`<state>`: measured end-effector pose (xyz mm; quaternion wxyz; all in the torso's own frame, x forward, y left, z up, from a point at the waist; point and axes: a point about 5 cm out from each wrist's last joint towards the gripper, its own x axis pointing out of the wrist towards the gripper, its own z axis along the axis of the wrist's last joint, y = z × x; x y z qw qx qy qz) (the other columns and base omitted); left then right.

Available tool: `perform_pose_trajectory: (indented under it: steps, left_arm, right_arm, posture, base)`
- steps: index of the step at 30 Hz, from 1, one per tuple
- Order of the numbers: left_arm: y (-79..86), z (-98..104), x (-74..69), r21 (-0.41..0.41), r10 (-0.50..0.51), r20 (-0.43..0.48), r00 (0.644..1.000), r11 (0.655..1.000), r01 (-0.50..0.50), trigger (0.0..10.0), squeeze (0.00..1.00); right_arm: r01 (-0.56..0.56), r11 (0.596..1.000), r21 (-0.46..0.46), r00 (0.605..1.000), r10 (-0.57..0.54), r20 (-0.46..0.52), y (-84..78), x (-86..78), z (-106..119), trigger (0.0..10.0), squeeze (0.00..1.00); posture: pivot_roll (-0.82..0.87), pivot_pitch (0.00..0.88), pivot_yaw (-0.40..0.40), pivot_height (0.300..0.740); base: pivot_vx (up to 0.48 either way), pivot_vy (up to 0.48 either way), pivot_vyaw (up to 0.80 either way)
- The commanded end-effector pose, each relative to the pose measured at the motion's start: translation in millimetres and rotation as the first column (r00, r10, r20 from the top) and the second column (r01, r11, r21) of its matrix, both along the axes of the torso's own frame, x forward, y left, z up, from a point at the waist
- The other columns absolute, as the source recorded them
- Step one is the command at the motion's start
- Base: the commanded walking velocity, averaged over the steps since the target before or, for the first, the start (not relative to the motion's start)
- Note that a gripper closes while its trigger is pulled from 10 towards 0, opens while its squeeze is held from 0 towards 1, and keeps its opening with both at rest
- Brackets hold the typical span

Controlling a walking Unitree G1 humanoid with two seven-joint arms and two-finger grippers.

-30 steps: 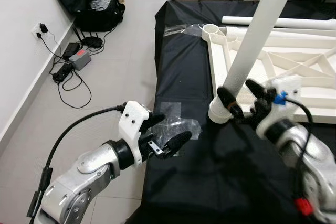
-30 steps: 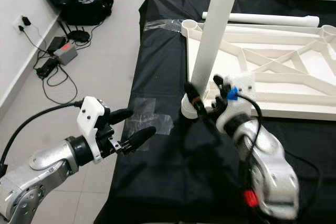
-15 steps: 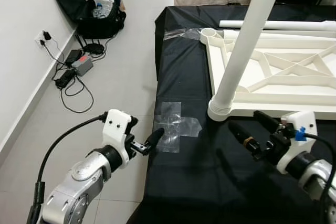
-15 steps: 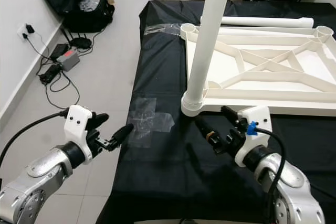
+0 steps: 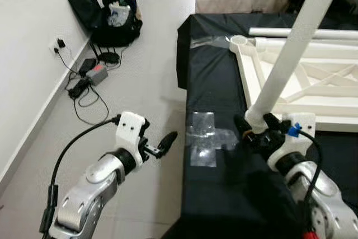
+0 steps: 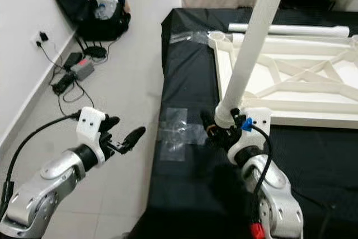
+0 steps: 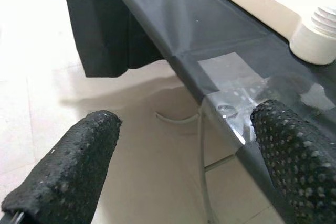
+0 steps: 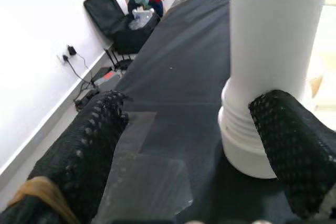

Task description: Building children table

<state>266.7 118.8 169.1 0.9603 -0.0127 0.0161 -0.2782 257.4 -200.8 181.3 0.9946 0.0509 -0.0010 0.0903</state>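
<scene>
The white tabletop (image 5: 313,82) lies underside up on a black-covered table. One white leg (image 5: 291,54) stands upright in its near-left corner socket. My right gripper (image 5: 254,128) is at the foot of that leg, open, with its black fingers (image 8: 89,145) spread on either side of the ribbed collar (image 8: 247,145). One finger is close against the collar. A second leg (image 6: 291,28) lies loose at the back of the table. My left gripper (image 5: 160,144) hangs open over the floor, just left of the table edge, holding nothing.
Clear tape patches (image 5: 204,138) sit on the black cloth (image 5: 201,71) near the table's left edge. A black bag with clothes (image 5: 114,20) stands by the wall. Cables and an adapter (image 5: 92,74) lie on the tiled floor below a wall socket (image 5: 59,43).
Half a second ago my right gripper was drawn back from the leg; now it is at the leg's foot again. The left gripper has backed off the table edge. The camera has shifted.
</scene>
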Motion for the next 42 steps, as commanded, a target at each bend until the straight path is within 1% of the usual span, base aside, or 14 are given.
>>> perform_pose_trajectory:
  steps: [1, 3, 6, 8, 12, 13, 15, 17, 18, 20, 22, 25, 28, 42]
  left_arm:
    - [0.2, -6, -0.5, 0.010, -0.007, -0.016, 1.000, 1.000, 0.008, 10.0, 0.00]
    - [0.2, -6, -0.5, 0.010, -0.007, -0.016, 1.000, 1.000, 0.008, 10.0, 0.00]
    - [-3.9, -6, 0.0, 0.006, -0.029, -0.016, 0.999, 1.000, 0.029, 10.0, 0.00]
    - [-3.9, -6, 0.0, 0.006, -0.029, -0.016, 0.999, 1.000, 0.029, 10.0, 0.00]
    - [-6.1, -5, 0.6, 0.005, -0.039, -0.012, 0.999, 0.999, 0.039, 10.0, 0.00]
    - [-7.1, -5, 1.5, 0.005, -0.044, -0.007, 0.999, 0.999, 0.045, 10.0, 0.00]
    - [-7.1, -5, 1.5, 0.005, -0.044, -0.007, 0.999, 0.999, 0.045, 10.0, 0.00]
    - [-8.1, -5, 3.3, 0.007, -0.045, 0.001, 0.999, 0.999, 0.045, 10.0, 0.00]
    - [-8.1, -5, 3.3, 0.007, -0.045, 0.001, 0.999, 0.999, 0.045, 10.0, 0.00]
    - [-5.4, -7, 5.9, -0.001, -0.002, 0.007, 1.000, 1.000, 0.002, 10.0, 0.00]
    - [-3.4, -10, 4.4, 0.019, 0.029, 0.018, 0.999, 0.999, -0.030, 10.0, 0.00]
    - [-2.9, -11, 3.1, 0.029, 0.040, 0.020, 0.999, 0.999, -0.040, 10.0, 0.00]
    - [0.4, -18, 0.7, 0.059, 0.089, 0.020, 0.996, 0.994, -0.090, 10.0, 0.00]
    - [7.1, -19, -2.4, 0.043, 0.159, 0.033, 0.987, 0.986, -0.161, 10.0, 0.00]
  right_arm:
    - [0.051, 0.999, -0.006, 0.999, -0.051, -0.013, -5.3, 0.2, -5, 10.0, 0.00]
    - [0.051, 0.999, -0.006, 0.999, -0.051, -0.013, -5.3, 0.2, -5, 10.0, 0.00]
    - [0.102, 0.995, -0.023, 0.995, -0.102, -0.006, -7.4, 3.1, -2, 10.0, 0.00]
    - [0.102, 0.995, -0.023, 0.995, -0.102, -0.006, -7.4, 3.1, -2, 10.0, 0.00]
    - [0.112, 0.994, -0.020, 0.994, -0.112, -0.005, -8.2, 3.6, -1, 10.0, 0.00]
    - [0.101, 0.995, -0.016, 0.995, -0.101, -0.004, -5.5, 4.3, -1, 10.0, 0.00]
    - [0.101, 0.995, -0.016, 0.995, -0.101, -0.004, -5.5, 4.3, -1, 10.0, 0.00]
    - [0.095, 0.995, -0.014, 0.995, -0.095, -0.007, 0.9, 6.1, -3, 10.0, 0.00]
    - [0.095, 0.995, -0.014, 0.995, -0.095, -0.007, 0.9, 6.1, -3, 10.0, 0.00]
    - [0.099, 0.995, -0.019, 0.995, -0.099, -0.013, 4.4, 7.5, -6, 10.0, 0.00]
    - [0.111, 0.994, -0.024, 0.994, -0.112, -0.022, 4.8, 7.9, -8, 10.0, 0.00]
    - [0.116, 0.993, -0.024, 0.993, -0.116, -0.027, 4.9, 7.8, -9, 10.0, 0.00]
    - [0.119, 0.993, -0.022, 0.992, -0.120, -0.040, 7.3, 6.6, -12, 10.0, 0.00]
    - [0.094, 0.995, -0.012, 0.994, -0.095, -0.061, 16.2, 4.5, -20, 10.0, 0.00]
  posture:
    - [-0.04, 0.141, 0.023, 0.740]
    - [-0.04, 0.141, 0.023, 0.740]
    - [-0.04, 0.132, 0.027, 0.740]
    - [-0.04, 0.132, 0.027, 0.740]
    - [-0.04, 0.126, 0.030, 0.740]
    - [-0.04, 0.121, 0.031, 0.740]
    - [-0.04, 0.121, 0.031, 0.740]
    - [-0.04, 0.117, 0.031, 0.740]
    - [-0.04, 0.117, 0.031, 0.740]
    - [-0.04, 0.117, 0.032, 0.740]
    - [-0.04, 0.121, 0.029, 0.740]
    - [-0.04, 0.122, 0.030, 0.740]
    - [-0.03, 0.126, 0.027, 0.740]
    - [-0.03, 0.137, 0.031, 0.740]
  base:
    - [0.000, 0.480, 0.00]
    - [0.000, 0.480, 0.00]
    - [0.000, 0.480, 0.00]
    - [0.000, 0.480, 0.00]
    - [0.000, 0.480, -0.80]
    - [0.000, 0.480, -0.80]
    - [0.000, 0.480, -0.80]
    - [0.000, 0.480, -0.80]
    - [0.000, 0.480, -0.80]
    - [0.000, 0.480, -0.80]
    - [0.000, 0.000, -0.80]
    - [0.000, 0.000, -0.80]
    - [0.000, 0.000, -0.80]
    - [0.000, 0.000, -0.80]
